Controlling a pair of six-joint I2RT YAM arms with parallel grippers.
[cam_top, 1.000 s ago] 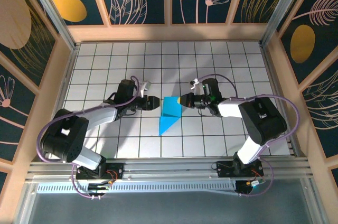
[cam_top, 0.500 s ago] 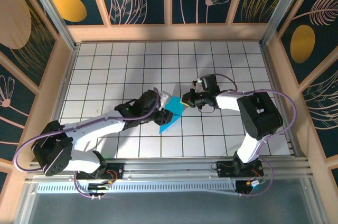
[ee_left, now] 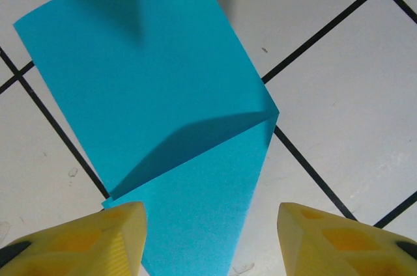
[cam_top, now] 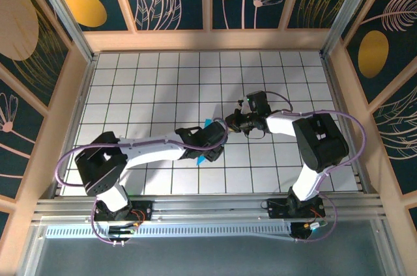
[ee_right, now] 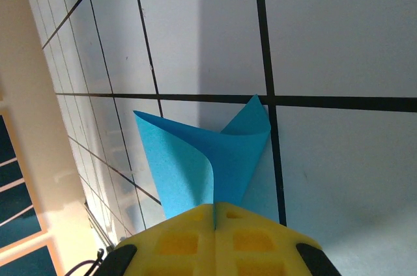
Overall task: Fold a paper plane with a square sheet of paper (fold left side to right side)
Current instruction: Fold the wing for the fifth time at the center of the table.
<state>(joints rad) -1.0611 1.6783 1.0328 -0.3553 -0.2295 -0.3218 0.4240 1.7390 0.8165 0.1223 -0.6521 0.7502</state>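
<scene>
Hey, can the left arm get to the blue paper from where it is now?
Probably yes. The left hand sits open right over the blue paper with nothing between them; the right hand only pinches one edge of it.

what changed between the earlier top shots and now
The left gripper swung rightward from beside the sheet and now hovers over the square sheet of paper, jaws open and holding nothing. The right gripper stayed shut on a lifted edge of the sheet and hardly shifted. The sheet kept its spot on the table.
</scene>
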